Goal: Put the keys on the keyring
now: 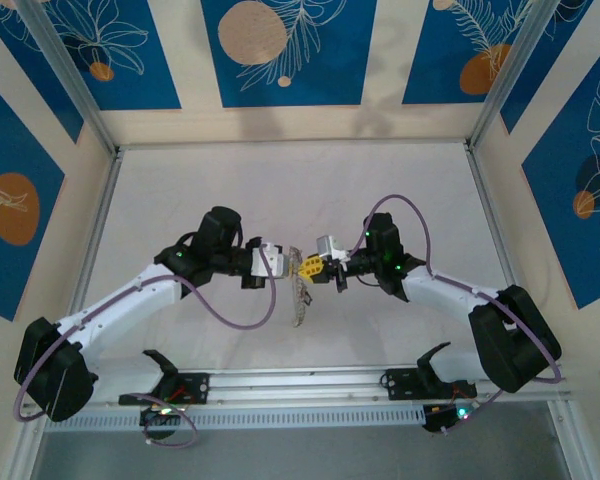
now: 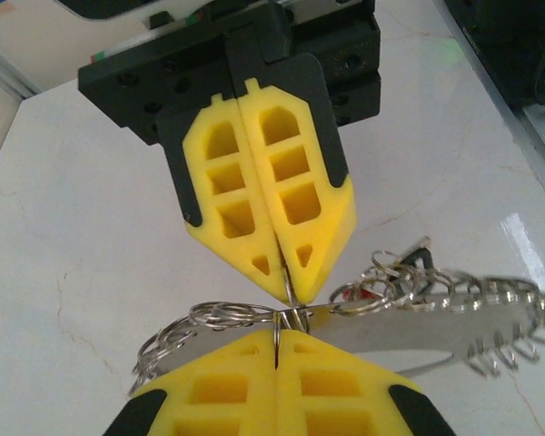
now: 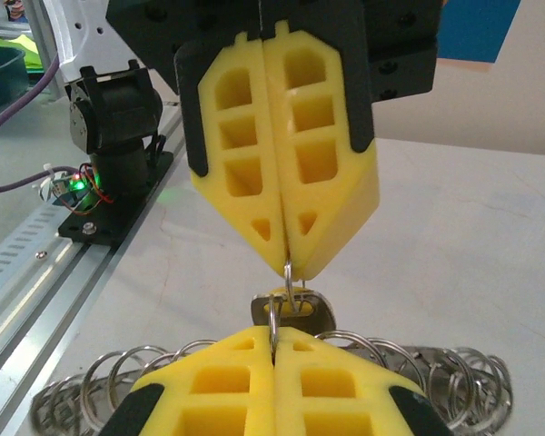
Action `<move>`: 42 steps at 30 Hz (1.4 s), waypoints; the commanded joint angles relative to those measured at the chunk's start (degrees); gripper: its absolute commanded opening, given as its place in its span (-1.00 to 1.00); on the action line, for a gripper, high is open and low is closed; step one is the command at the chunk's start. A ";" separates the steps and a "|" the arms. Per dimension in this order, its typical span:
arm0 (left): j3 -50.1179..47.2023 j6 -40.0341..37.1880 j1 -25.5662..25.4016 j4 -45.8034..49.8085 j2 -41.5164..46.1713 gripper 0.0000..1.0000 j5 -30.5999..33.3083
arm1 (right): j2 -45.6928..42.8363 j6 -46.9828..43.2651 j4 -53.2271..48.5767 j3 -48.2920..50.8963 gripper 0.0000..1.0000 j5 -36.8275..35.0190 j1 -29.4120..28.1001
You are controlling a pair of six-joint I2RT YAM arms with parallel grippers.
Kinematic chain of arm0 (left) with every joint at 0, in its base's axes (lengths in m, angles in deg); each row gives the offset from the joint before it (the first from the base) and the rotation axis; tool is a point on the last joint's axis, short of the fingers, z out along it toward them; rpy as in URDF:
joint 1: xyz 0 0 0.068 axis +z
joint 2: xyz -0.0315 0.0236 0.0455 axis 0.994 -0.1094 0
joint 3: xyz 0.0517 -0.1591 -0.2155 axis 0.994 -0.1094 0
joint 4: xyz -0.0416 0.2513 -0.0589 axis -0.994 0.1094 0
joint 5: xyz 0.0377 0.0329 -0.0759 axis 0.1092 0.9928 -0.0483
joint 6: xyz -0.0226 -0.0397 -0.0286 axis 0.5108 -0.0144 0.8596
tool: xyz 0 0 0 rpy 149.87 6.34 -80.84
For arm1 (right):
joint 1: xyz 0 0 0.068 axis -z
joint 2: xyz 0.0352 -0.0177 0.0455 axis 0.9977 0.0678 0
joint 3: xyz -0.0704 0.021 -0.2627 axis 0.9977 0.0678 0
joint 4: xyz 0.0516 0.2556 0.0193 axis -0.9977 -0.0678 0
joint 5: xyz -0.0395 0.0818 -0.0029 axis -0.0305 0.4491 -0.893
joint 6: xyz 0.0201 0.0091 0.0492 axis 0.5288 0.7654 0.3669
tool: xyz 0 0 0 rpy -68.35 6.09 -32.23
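Above the table's middle my left gripper (image 1: 290, 263) and right gripper (image 1: 323, 270) meet tip to tip. Each is shut on a thin wire loop of the keyring (image 3: 288, 275). In the left wrist view my left gripper (image 2: 279, 334) pinches the wire from below and the right gripper (image 2: 289, 289) pinches it from above. The right wrist view has the right gripper (image 3: 273, 331) below and the left gripper (image 3: 287, 269) above. A yellow-headed key (image 3: 300, 307) hangs on the wire between the tips. A red key head (image 2: 348, 292) sits among several small rings (image 2: 209, 316). No green key is in view.
A flat grey metal strip (image 2: 436, 331) (image 1: 300, 298) carrying more small rings hangs below the grippers over the white marble table (image 1: 280, 190). An aluminium rail (image 1: 300, 385) runs along the near edge. A black arm base (image 3: 109, 136) stands at the left of the right wrist view.
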 commanded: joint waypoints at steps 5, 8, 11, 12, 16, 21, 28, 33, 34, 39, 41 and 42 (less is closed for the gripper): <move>-0.70 -1.85 -1.07 1.08 1.49 -1.00 0.76 | 0.76 1.96 0.68 -2.24 -1.00 3.08 0.25; -0.73 -1.98 -1.33 0.99 1.77 -1.00 1.06 | 1.05 2.10 -0.39 -2.77 -1.00 3.58 0.21; -0.73 -1.94 -1.46 0.92 1.76 -1.00 1.08 | 1.63 2.03 -1.39 -3.24 -1.00 4.12 0.25; -0.65 -1.94 -1.54 0.90 1.81 -1.00 1.23 | 1.69 1.95 -1.65 -3.36 -1.00 4.33 0.18; -0.56 -1.79 -1.64 0.90 1.82 -1.00 1.12 | 2.36 1.86 -2.27 -3.59 -1.00 4.34 0.08; -0.79 -2.13 -2.03 1.14 1.80 -1.00 1.36 | 2.90 2.64 -3.44 -4.29 -1.00 3.71 0.24; -0.72 -3.38 -3.19 2.41 1.34 -1.00 2.85 | 3.23 5.55 -1.60 -4.44 -1.00 4.30 1.01; -1.30 -3.36 -3.22 2.31 1.80 -1.00 4.00 | 2.84 8.64 2.41 -3.14 -1.00 4.54 2.30; -1.51 -3.31 -3.21 2.31 1.81 -1.00 4.16 | 2.77 9.17 3.06 -2.88 -1.00 4.60 2.55; -2.05 -2.86 -3.31 2.07 2.03 -1.00 4.48 | 2.36 10.58 4.62 -2.08 -1.00 4.38 3.19; -2.03 -2.32 -3.29 1.75 2.06 -1.00 4.54 | 2.26 11.29 5.49 -1.68 -1.00 3.84 3.37; -2.05 -1.78 -3.30 1.38 1.97 -1.00 4.57 | 2.13 11.59 6.20 -1.45 -1.00 3.77 3.41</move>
